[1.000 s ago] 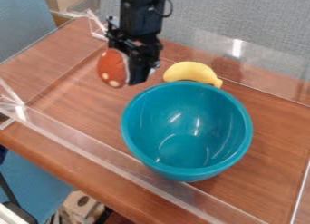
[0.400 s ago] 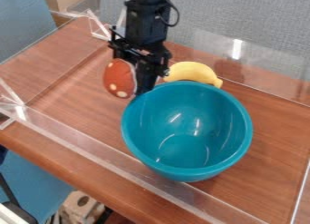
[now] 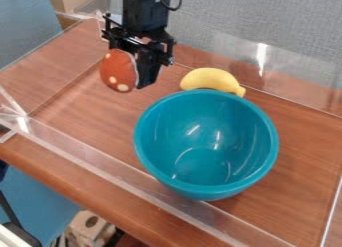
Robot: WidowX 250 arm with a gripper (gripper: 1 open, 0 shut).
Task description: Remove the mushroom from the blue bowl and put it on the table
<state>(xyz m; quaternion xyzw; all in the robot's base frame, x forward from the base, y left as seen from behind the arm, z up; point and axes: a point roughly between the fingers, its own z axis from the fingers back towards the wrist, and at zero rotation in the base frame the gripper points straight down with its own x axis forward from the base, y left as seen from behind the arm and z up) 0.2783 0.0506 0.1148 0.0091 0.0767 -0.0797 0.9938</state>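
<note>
The mushroom (image 3: 118, 71), reddish-brown with pale spots, hangs outside the blue bowl (image 3: 207, 141), up and to the left of its rim, over the wood-grain table (image 3: 67, 101). My black gripper (image 3: 136, 73) comes down from above and is shut on the mushroom, which sits against its left side. One dark finger (image 3: 151, 73) shows to the right of the cap. The mushroom does not touch the tabletop. The bowl's glossy inside holds nothing.
A yellow banana-like toy (image 3: 211, 81) lies just behind the bowl, right of the gripper. Low clear acrylic walls (image 3: 80, 141) border the table on all sides. Bare wood shows left of the bowl.
The gripper, still holding the mushroom, swung toward the bowl's rim and has now moved back left and up, away from the bowl. Bowl and yellow toy have not moved.
</note>
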